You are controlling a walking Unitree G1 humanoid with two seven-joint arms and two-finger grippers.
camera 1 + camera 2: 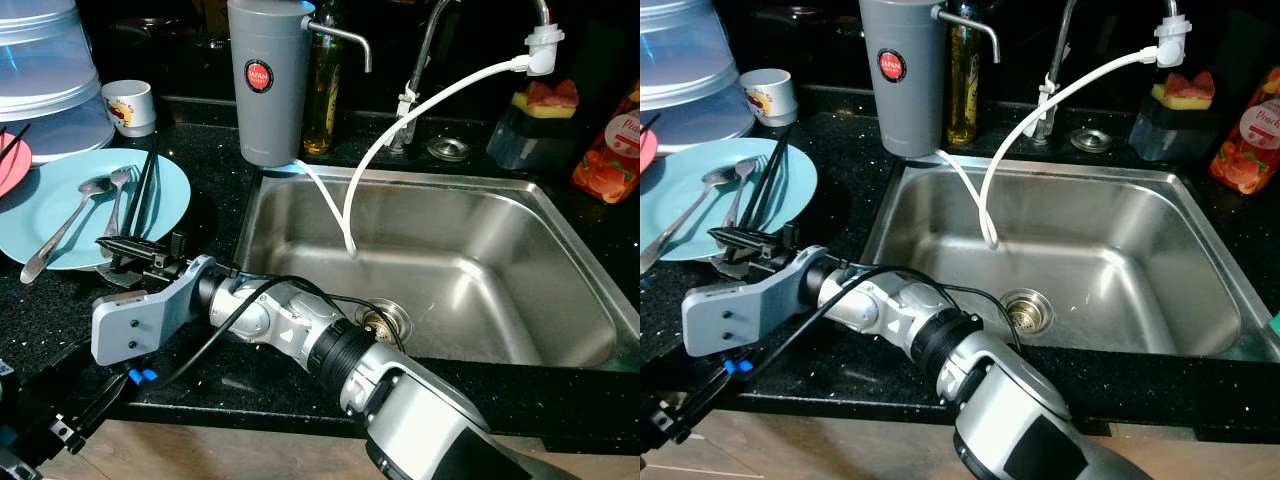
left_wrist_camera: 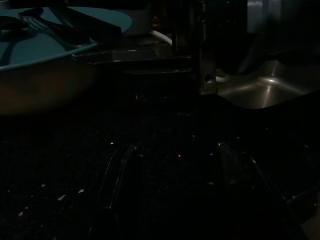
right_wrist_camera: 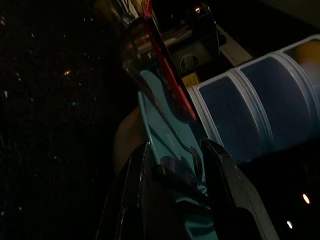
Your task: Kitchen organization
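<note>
1. Right end effector [image 1: 135,252] reached across to the near rim of the plate [image 1: 172,190], fingers [image 3: 227,190] spread with the rim between them; not judged clamped yet.
2. Plate resting on a bowl-like object above the worktop [image 1: 215,165], left of the sink [image 1: 560,300], carrying a spoon [image 1: 60,235], a fork [image 1: 118,195] and chopsticks [image 1: 148,185].
3. Left arm [image 1: 45,425] low at the worktop edge, seemingly idle; its gripper open and empty in the dark wrist view.
4. Likely step: taking hold of the plate to carry it towards the sink.
5. Slide further onto the rim before closing, so that one finger sits well under and one well over the edge.
6. Watch the utensil handle lying close between the fingers in the right wrist view; pinch the plate alone, or plate and handle together squarely, never half a handle.
7. Close firmly: a glazed rim held from one side will probably slip.
8. Lift level and slowly; loose cutlery likely to slide off at any tilt.
9. Keep clear of the cup [image 1: 130,105] behind.
</note>
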